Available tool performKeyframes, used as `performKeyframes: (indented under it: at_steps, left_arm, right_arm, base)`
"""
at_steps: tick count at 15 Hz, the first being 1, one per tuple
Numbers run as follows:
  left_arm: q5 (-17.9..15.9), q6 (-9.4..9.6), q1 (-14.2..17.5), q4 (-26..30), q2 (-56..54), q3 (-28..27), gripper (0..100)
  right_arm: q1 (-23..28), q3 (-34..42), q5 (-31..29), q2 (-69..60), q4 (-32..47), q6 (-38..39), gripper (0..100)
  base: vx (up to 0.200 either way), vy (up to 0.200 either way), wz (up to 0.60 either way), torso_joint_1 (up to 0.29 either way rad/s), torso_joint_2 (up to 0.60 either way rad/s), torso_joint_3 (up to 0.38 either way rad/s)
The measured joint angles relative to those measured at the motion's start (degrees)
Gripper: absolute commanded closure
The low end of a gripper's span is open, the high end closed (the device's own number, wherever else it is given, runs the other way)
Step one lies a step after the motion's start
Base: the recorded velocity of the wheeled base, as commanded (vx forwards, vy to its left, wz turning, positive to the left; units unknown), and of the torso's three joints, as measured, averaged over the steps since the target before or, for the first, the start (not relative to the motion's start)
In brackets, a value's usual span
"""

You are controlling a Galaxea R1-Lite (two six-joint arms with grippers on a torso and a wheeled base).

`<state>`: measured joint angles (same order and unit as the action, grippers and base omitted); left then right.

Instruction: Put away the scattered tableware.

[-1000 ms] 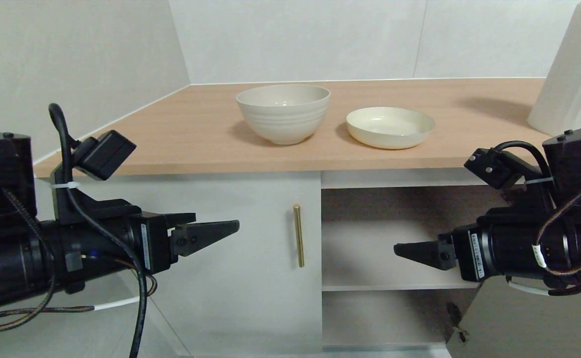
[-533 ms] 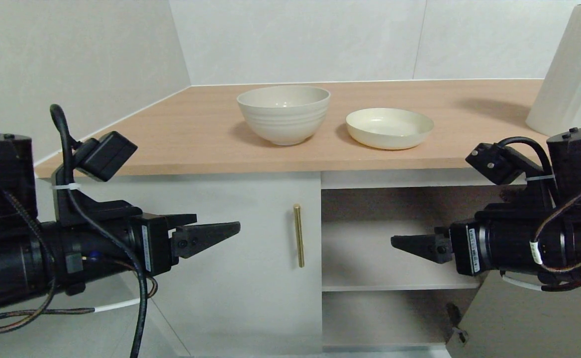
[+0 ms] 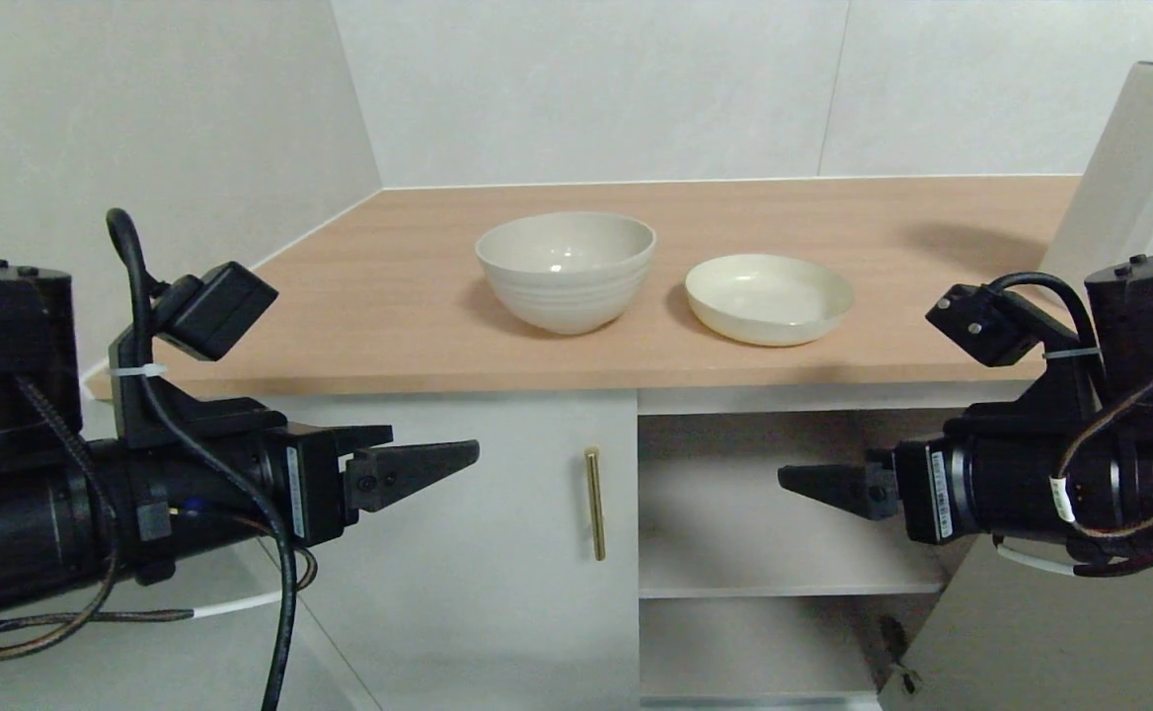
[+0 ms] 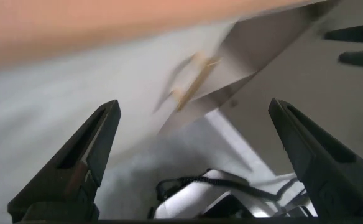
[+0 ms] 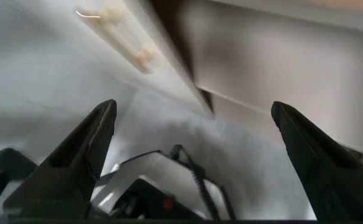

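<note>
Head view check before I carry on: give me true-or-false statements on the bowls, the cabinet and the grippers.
1. The deep bowl stands left of the shallow dish on the counter. True.
2. The dish sits inside the bowl. False: they stand apart, side by side.
3. Both cabinet compartments are shut. False: the left door is shut, the right compartment stands open.
4. The left gripper and right gripper are open and empty. True.

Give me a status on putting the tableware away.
Done: one cabinet compartment stands open, exposing its shelf. In hand: nothing; the left gripper and right gripper are both open, in front of the cabinet, below the countertop. Left: the deep bowl and shallow dish sit side by side on the countertop, neither shelved yet.
</note>
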<state>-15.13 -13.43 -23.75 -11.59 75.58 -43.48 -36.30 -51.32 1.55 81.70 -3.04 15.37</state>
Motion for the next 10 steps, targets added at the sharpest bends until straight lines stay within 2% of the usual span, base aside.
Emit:
performKeyframes:
  at_steps: [10]
  left_arm:
    - [0.0,0.0,0.05,-0.01,1.4,-0.11,0]
  right_arm:
    - [0.01,0.15,0.01,-0.3,0.02,0.01,0]
  base:
    - [0.0,0.0,0.0,0.178,-0.47,-0.297]
